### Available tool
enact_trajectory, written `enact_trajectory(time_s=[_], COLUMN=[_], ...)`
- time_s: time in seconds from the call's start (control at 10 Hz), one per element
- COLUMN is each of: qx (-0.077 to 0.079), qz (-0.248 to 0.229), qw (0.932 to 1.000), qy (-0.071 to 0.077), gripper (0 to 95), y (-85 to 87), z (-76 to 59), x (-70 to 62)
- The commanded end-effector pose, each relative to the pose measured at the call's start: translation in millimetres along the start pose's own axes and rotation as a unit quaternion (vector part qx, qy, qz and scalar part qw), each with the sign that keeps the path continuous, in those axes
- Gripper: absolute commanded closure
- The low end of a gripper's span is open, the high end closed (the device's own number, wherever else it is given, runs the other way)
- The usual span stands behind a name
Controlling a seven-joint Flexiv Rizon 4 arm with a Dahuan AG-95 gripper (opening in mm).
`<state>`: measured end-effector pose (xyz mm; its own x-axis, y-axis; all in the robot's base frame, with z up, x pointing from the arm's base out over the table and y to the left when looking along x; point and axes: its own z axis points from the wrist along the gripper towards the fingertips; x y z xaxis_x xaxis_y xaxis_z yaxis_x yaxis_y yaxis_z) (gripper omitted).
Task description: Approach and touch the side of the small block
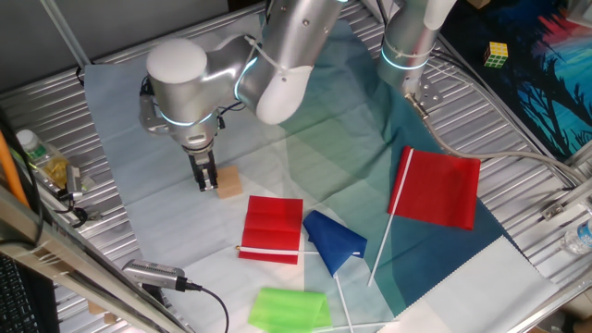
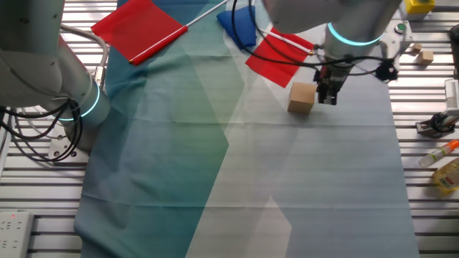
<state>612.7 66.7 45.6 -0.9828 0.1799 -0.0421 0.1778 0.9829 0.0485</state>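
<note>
The small block (image 1: 228,183) is a plain tan cube on the pale cloth, left of the red flag; it also shows in the other fixed view (image 2: 301,97). My gripper (image 1: 205,178) hangs straight down, its fingertips low at the block's side, right beside it; in the other fixed view the gripper (image 2: 328,95) stands close to the block's right face. The fingers look closed together and hold nothing. Whether they touch the block I cannot tell.
A folded red flag (image 1: 272,228), a blue flag (image 1: 333,242), a green flag (image 1: 289,309) and a larger red flag (image 1: 437,188) lie on the cloth. A multicoloured puzzle cube (image 1: 497,55) sits far right. A bottle (image 1: 39,157) and cables lie at the left edge.
</note>
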Motion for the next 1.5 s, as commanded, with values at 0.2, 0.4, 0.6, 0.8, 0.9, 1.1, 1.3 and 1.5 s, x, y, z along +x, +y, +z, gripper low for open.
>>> enact_trajectory(time_s=[0.2,0.4,0.6,0.8,0.9,1.1,1.3,1.5], qx=[0.000,0.000,0.002,0.005,0.006,0.007,0.006,0.005], qz=[0.004,0.015,0.029,0.033,0.034,0.028,0.020,0.018], qw=[1.0000,0.9999,0.9996,0.9995,0.9994,0.9996,0.9998,0.9998], qy=[0.002,0.002,-0.003,-0.001,0.000,-0.002,-0.004,-0.003], gripper=[95.0,95.0,95.0,95.0,95.0,95.0,95.0,95.0], y=[27.0,46.6,59.6,61.5,61.4,55.8,44.6,40.3], z=[-5.1,-5.2,8.3,10.9,12.4,13.5,10.8,4.9], x=[-19.9,-21.4,-11.4,-8.4,-4.8,5.0,18.4,22.9])
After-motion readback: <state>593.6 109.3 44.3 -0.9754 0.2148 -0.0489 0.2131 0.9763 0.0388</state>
